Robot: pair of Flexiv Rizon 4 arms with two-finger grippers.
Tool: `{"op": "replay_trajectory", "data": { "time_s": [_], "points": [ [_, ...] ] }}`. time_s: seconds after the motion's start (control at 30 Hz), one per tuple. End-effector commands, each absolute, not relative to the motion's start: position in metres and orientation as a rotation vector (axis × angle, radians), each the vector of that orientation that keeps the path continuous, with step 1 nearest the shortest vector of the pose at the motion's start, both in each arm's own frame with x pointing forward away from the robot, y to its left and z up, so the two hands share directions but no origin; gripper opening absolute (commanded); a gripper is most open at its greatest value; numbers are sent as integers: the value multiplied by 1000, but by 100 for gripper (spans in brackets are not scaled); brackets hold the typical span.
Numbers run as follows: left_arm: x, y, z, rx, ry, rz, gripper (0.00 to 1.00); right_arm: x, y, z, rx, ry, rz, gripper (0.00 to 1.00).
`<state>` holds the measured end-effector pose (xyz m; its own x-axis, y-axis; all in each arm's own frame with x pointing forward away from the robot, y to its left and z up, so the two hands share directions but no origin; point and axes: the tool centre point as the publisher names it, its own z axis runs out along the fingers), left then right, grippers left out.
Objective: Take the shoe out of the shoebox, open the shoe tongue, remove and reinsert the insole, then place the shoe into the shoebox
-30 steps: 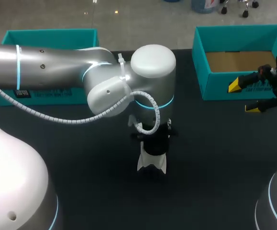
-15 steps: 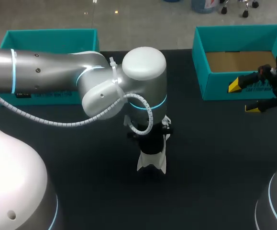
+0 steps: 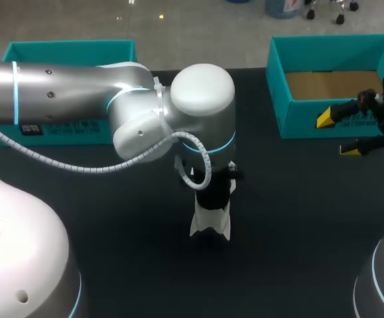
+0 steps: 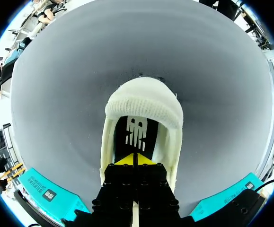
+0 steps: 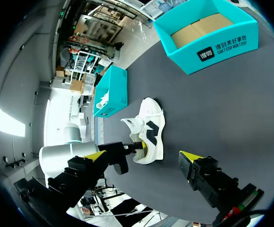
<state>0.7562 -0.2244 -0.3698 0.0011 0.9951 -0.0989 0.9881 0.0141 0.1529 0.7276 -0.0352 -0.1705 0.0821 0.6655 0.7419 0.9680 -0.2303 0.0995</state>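
Observation:
A white shoe (image 3: 211, 224) stands on the dark table, heel toward the front edge. My left gripper (image 3: 211, 193) is down at its heel opening. In the left wrist view the knit heel of the shoe (image 4: 144, 101) lies ahead, and a black insole (image 4: 137, 135) with a white logo runs back to my left gripper (image 4: 135, 160). Its yellow tips are shut together at the insole's near end; a pinch on it does not show. From the right wrist, the shoe (image 5: 152, 135) has its tongue raised. My right gripper (image 3: 338, 135) hangs open beside the open shoebox (image 3: 284, 112).
A second teal box (image 3: 69, 52) stands at the back left, behind my left arm (image 3: 79, 89). The shoebox (image 5: 212, 45) at the back right holds only a brown cardboard bottom. Bare dark tabletop lies between the shoe and my right gripper (image 5: 142, 156).
My left arm's wrist has shifted slightly to the left above the shoe. The shoe and my right arm have stayed where they were.

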Motion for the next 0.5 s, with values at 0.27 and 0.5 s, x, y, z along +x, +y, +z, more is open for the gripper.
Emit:
{"op": "replay_trajectory", "data": {
  "time_s": [0.27,0.5],
  "points": [
    [762,-212,-346,2118,2054,56,0,727,-35,-171,-1950,-1609,-962,100],
    [762,-212,-346,2118,2054,56,0,727,-35,-171,-1950,-1609,-962,100]
  ]
}}
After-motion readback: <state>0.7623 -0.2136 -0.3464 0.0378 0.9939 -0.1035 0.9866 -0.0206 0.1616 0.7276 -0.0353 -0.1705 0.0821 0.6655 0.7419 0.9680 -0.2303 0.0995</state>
